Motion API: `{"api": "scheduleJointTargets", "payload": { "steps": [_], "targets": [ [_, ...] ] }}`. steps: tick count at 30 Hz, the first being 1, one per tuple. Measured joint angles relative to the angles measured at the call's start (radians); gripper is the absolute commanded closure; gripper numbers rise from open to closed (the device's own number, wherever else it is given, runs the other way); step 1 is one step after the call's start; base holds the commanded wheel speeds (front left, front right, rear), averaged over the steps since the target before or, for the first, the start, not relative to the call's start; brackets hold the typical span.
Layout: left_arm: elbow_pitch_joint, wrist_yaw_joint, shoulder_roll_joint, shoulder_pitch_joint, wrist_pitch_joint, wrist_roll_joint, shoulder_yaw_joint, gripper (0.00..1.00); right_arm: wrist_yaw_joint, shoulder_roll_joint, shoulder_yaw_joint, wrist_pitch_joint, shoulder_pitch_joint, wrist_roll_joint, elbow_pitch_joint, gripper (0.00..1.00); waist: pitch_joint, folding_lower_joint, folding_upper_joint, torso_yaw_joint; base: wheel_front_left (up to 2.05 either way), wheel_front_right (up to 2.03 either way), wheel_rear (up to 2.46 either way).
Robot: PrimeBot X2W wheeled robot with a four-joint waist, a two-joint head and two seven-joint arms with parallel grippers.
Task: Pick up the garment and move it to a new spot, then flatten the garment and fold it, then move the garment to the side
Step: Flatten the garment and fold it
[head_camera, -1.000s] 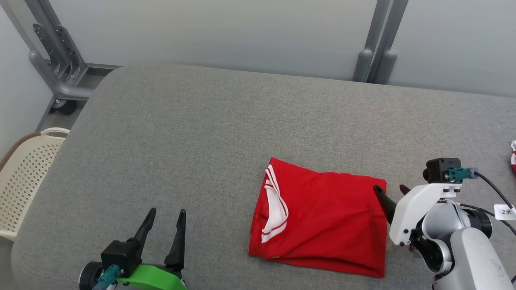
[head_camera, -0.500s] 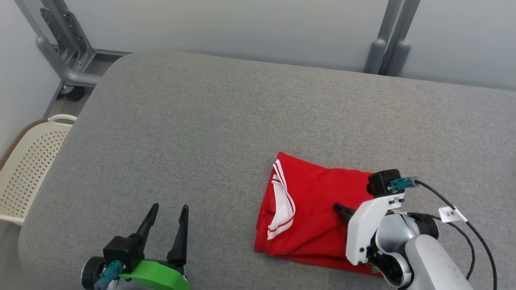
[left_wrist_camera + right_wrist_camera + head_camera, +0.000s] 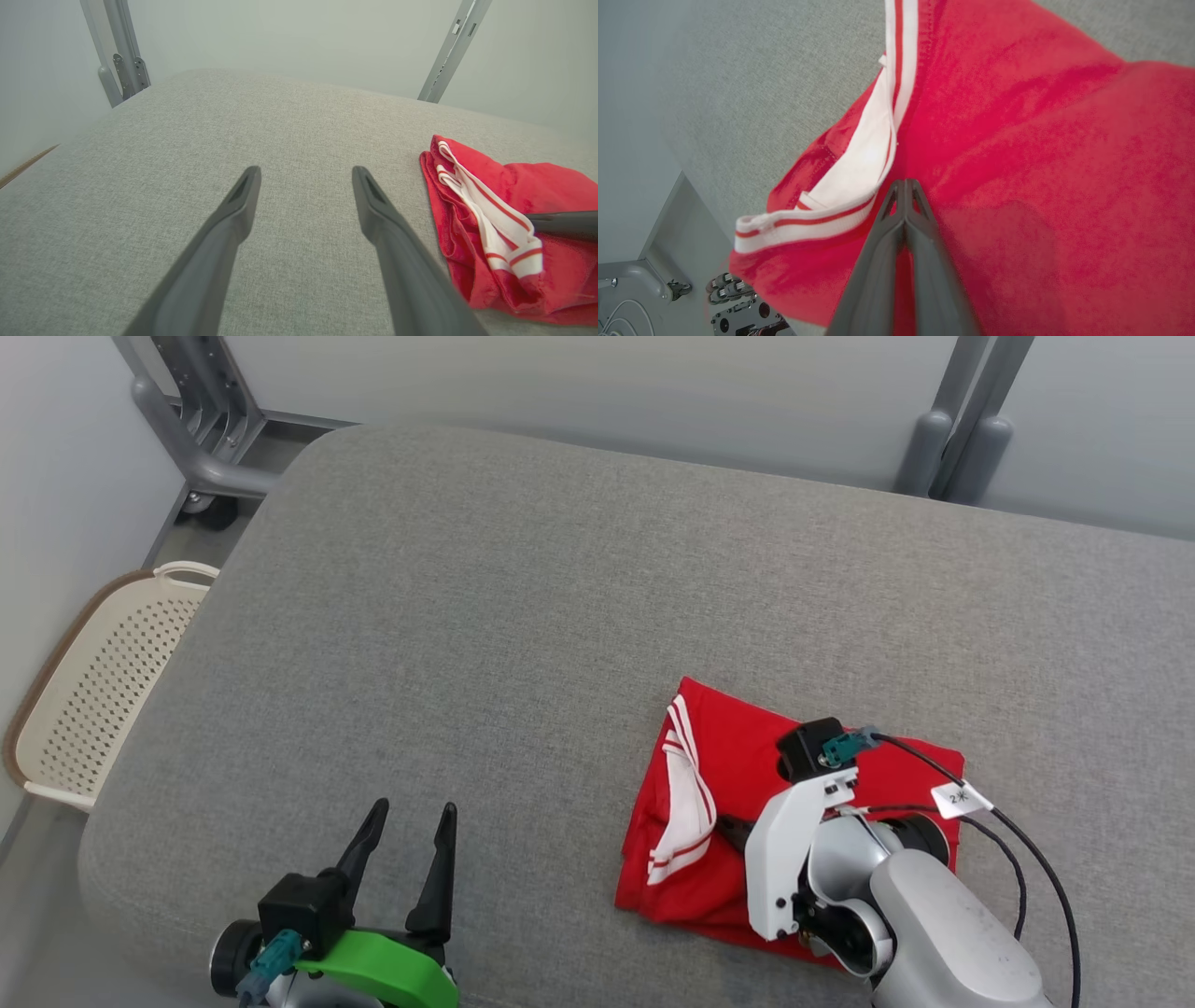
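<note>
You had the right gripper (image 3: pixel 735 827) closed, tips on the folded red T-shirt (image 3: pixel 733 756) beside its white collar (image 3: pixel 686 803), near the surface's (image 3: pixel 560 569) near edge, right of middle, while the left gripper (image 3: pixel 414 812) hung open, well apart leftward.

high head, low wrists, common garment (image 3: pixel 728 756)

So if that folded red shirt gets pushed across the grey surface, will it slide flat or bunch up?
Likely floppy: the red shirt lies in loose ripples by its white collar. Pushed by the right fingers, it would probably bunch, since the woven grey surface looks grippy. It seems thin and light.
</note>
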Motion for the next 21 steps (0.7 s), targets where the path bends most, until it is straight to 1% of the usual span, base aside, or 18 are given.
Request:
{"api": "scheduleJointTargets", "payload": {
  "steps": [7,21],
  "targets": [
    [0.006,0.0,-0.003,-0.002,0.0,-0.007,-0.012,0.0,0.0,0.0,0.044,-0.024,-0.05,0.039,0.074,1.0,0.005,0.0,0.0,0.029,0.0,0.0,0.0],
    [0.013,0.0,-0.012,-0.002,0.0,-0.012,-0.035,0.0,0.0,0.0,0.098,-0.074,-0.136,0.103,0.203,1.0,0.009,0.0,0.0,0.084,0.0,0.0,0.0]
  ]
}}
